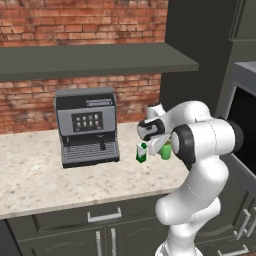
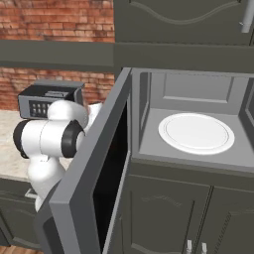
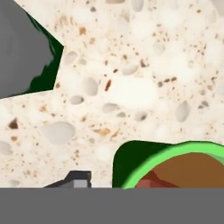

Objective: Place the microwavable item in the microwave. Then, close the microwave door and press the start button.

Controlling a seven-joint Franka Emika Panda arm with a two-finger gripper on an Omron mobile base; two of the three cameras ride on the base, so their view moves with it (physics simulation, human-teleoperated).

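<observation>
The gripper [image 1: 159,146] is hovering at the green cup [image 3: 175,168], seemingly half-hidden behind the arm; its spread can't be told.

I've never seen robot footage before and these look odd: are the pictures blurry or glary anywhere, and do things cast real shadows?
Left base view: even, flat light, no glare, the carton soft-edged. Right base view: the microwave door glass is dark, without reflections. Hand view: the green cup sits very close, cut off at the bottom, dark patch beside it; speckled counter slightly soft.
</observation>
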